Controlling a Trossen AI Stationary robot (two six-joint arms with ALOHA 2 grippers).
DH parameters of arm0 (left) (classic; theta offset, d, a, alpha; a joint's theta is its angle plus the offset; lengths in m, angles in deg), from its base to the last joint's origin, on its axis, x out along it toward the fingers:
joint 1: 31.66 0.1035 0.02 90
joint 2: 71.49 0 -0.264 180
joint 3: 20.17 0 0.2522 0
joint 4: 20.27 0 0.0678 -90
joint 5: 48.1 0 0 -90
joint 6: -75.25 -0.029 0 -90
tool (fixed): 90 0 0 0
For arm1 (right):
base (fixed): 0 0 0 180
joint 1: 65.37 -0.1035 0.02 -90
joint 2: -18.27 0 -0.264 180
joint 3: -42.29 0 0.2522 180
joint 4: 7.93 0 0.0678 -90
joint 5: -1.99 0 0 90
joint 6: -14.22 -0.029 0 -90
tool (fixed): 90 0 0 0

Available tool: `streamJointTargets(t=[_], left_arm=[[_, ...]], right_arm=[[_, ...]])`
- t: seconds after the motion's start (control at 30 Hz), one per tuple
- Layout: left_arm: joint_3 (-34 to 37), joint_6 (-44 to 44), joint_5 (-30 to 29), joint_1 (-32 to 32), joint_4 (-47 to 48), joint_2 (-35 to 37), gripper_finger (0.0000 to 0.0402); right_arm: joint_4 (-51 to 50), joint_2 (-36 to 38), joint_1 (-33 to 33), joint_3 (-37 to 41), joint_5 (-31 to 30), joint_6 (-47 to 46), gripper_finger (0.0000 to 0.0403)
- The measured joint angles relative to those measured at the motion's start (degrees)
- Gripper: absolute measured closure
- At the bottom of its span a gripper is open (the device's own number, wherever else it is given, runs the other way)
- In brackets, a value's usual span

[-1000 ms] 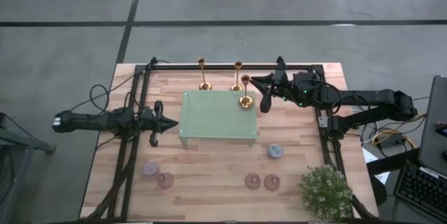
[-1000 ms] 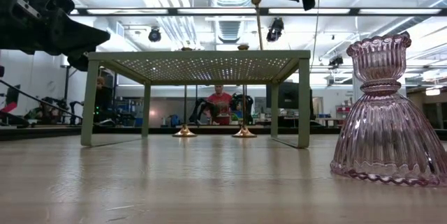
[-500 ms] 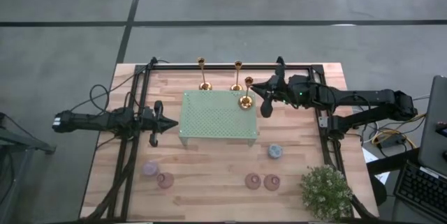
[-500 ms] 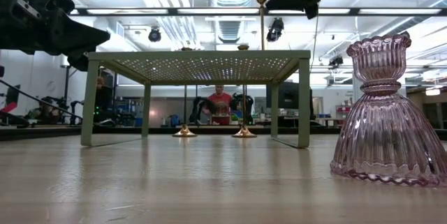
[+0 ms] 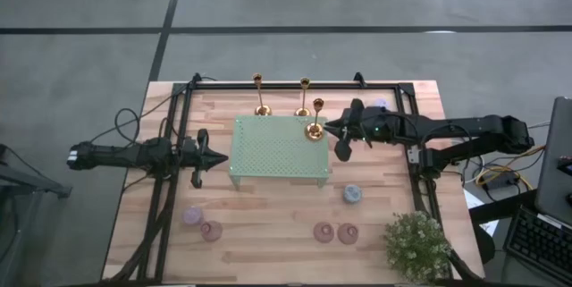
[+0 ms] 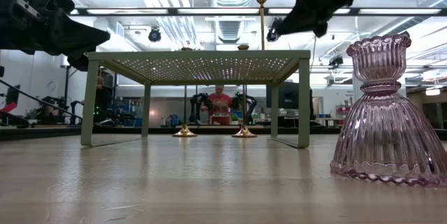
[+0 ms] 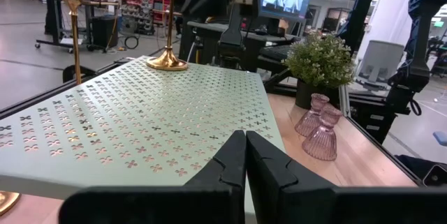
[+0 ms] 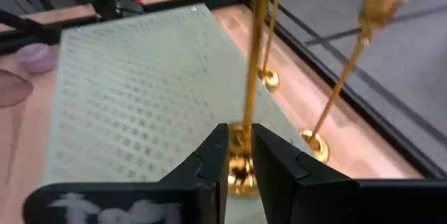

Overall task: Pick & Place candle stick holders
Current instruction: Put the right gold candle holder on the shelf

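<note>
A: Right gripper [image 5: 332, 130] — where?
B: At the far right corner of the green perforated stand [image 5: 277, 153]; wrist view shows its fingers [image 8: 209, 155] either side of the lower stem of a gold candlestick [image 5: 315, 127], just above its base; contact — cannot tell, and cannot tell whether it is gripping or let go.
A: That candlestick's position?
B: Upright on the stand's top, near the far right corner; base on the perforated surface.
A: The other two?
B: Second candlestick [image 5: 259, 107] and third candlestick [image 5: 304, 108] stand upright on the wooden table [image 5: 268, 215], just behind the stand's far edge; apart from each other.
A: Left gripper [image 5: 211, 156]?
B: Waiting at the stand's left side; fingers pressed together, nothing between them.
A: Extras?
B: Pink glass holder [image 6: 384, 112] close to the low camera; small plant [image 5: 416, 245] at the near right corner; a person [image 6: 220, 104] in the room behind.
</note>
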Motion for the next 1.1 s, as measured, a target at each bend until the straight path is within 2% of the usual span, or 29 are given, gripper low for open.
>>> streamJointTargets(t=[0.23, 0.43, 0.83, 1.1], left_arm=[[0.0, 0.0, 0.0, 0.0, 0.0, 0.0, 0.0388], [0.0, 0.0, 0.0, 0.0, 0.0, 0.0, 0.0388], [0.0, 0.0, 0.0, 0.0, 0.0, 0.0, 0.0388], [0.0, 0.0, 0.0, 0.0, 0.0, 0.0, 0.0388]], right_arm=[[2.7, -0.1, -0.3, 4.3, 0.0, -3.0, 0.0306], [9.0, -3.9, -1.2, 7.7, 0.0, -2.8, 0.0294], [10.9, -12.8, -1.4, 4.2, -1.5, -1.0, 0.0278], [9.0, -10.5, -1.4, 4.2, -3.5, -0.4, 0.0290]])
